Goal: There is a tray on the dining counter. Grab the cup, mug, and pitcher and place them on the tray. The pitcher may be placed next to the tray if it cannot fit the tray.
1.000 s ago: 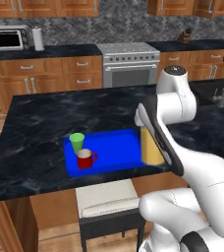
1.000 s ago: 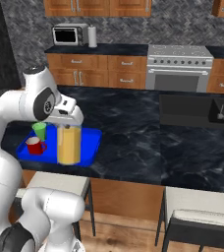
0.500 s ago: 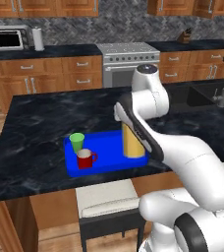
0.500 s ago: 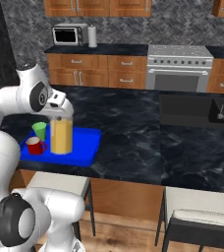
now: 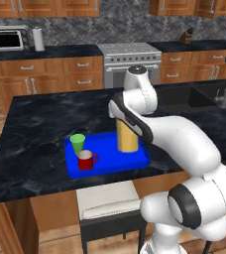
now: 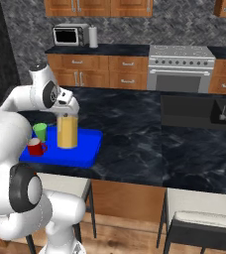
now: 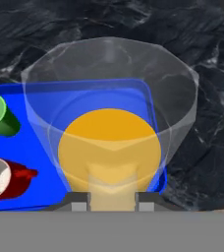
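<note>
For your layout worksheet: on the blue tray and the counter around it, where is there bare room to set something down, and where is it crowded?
The tray is crowded at its left end, where the cup and mug stand close together. The pitcher takes the right part. A bare blue strip lies between mug and pitcher. The dining counter is bare left of the tray and behind it.

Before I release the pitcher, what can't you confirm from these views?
- Pitcher base touching the tray: too small in both base views; hidden by its own liquid in the hand view.
- Firmness of the gripper's hold on the handle: fingertips only show either side of it at the hand view's bottom; arm hides it in the left base view.
</note>
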